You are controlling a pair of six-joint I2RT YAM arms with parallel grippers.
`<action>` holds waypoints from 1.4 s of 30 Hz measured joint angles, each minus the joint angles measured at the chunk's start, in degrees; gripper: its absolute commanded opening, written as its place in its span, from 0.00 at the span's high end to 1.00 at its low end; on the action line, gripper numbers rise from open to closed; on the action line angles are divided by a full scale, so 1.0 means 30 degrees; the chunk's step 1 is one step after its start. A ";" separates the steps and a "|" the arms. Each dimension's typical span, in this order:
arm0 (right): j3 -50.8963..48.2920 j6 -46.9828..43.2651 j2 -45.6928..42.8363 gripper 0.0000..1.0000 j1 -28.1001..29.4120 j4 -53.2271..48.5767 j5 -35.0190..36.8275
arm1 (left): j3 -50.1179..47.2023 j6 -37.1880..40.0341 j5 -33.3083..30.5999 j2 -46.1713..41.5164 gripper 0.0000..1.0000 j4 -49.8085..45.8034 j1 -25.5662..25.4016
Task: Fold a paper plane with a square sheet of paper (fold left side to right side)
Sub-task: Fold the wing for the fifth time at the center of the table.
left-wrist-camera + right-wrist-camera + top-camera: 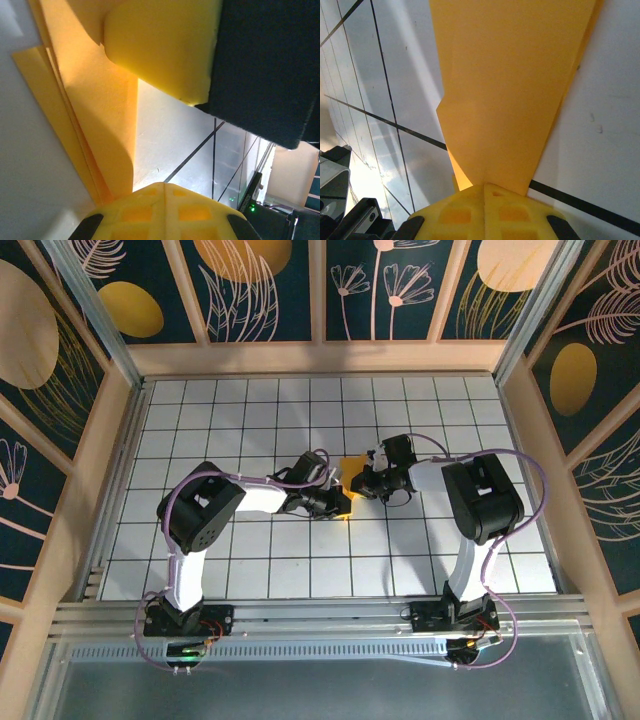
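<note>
The paper [352, 466] lies near the middle of the table [250, 570], between your two arms. Your left gripper [165, 186] is closed, fingers together, and its tip meets the folded paper, whose layered edges lie flat on the white tiles. Your right gripper [485, 186] is closed too, and the paper gets narrow toward its tip. Whether either one pinches the paper or only presses on it, you cannot tell.

The paper [510, 90] looks thin, matt and creased, the white table [250, 565] glossy, its frame [320, 357] smooth pale wood.
</note>
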 measured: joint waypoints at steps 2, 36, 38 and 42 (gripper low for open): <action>0.0000 0.0000 0.0000 1.00 0.0000 -0.0007 0.0000 | -0.0022 0.0000 -0.0015 0.0000 1.00 -0.0007 0.0000; 0.0102 -0.0066 0.0051 1.00 0.0000 -0.0153 -0.0007 | -0.0372 0.0007 -0.0495 0.0000 1.00 -0.0066 -0.0095; 0.0109 -0.0080 0.0066 1.00 0.0000 -0.0182 -0.0015 | -0.0379 0.0007 -0.0532 0.0000 1.00 -0.0066 -0.0138; 0.0153 -0.0226 0.0073 1.00 0.0000 -0.0262 -0.0007 | -0.0372 0.0015 -0.0627 0.0000 1.00 -0.0066 -0.0233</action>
